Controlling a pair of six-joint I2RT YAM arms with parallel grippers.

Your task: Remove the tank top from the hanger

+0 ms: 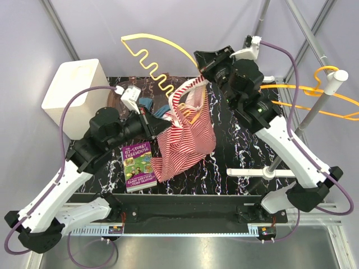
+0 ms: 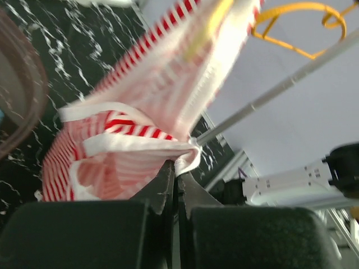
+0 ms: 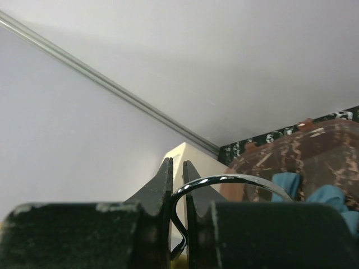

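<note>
The red-and-white striped tank top hangs in mid-air over the black marble table, still on a pale yellow hanger that shows inside its neck. My right gripper holds the hanger up from above. In the right wrist view my right gripper is shut on the hanger's dark metal hook. My left gripper is at the top's left side. In the left wrist view my left gripper is shut on a white-trimmed edge of the tank top, and the hanger is blurred above.
A book lies on the table at the front left. A white box stands at the back left, with a brown basket of blue cloth beside it. A rack pole carries an orange hanger at the right. The bare, wavy yellow arm of the hanger in my right gripper is at the back.
</note>
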